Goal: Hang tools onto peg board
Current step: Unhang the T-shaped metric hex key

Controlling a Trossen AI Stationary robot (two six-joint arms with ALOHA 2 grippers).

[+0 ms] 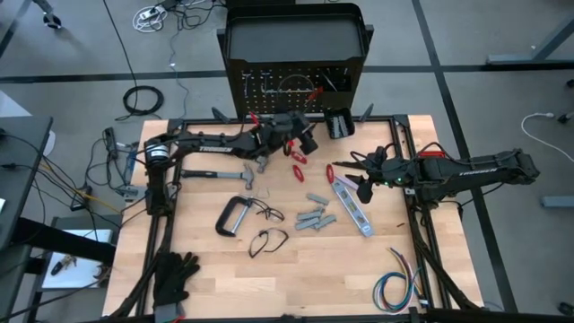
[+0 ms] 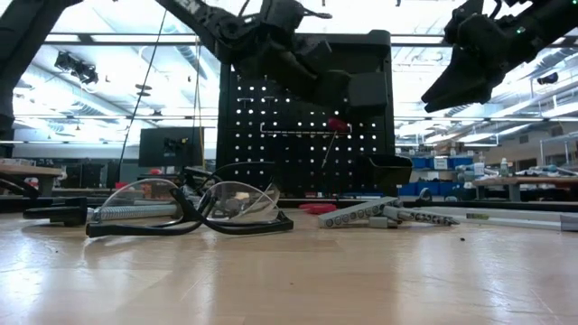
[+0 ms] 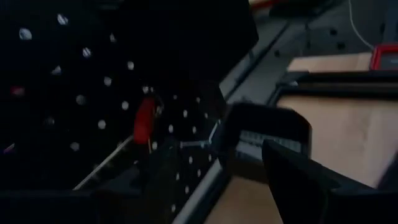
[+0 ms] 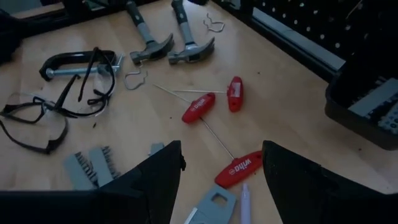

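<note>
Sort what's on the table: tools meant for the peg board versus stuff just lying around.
For the job:
- peg board
- two hammers
- C-clamp
- red-handled drivers
- grey metal pieces
- flat bar tool
- left gripper, at the board
- right gripper, over the drivers

Lying about:
- safety glasses
- black gloves
- wire bundle

Grey floor [image 1: 502, 36] with dark seams surrounds the wooden table [image 1: 296, 269]; cables [image 1: 143, 99] coil beyond its far left corner. Bright ceiling lights [image 2: 108, 18] overhead.
</note>
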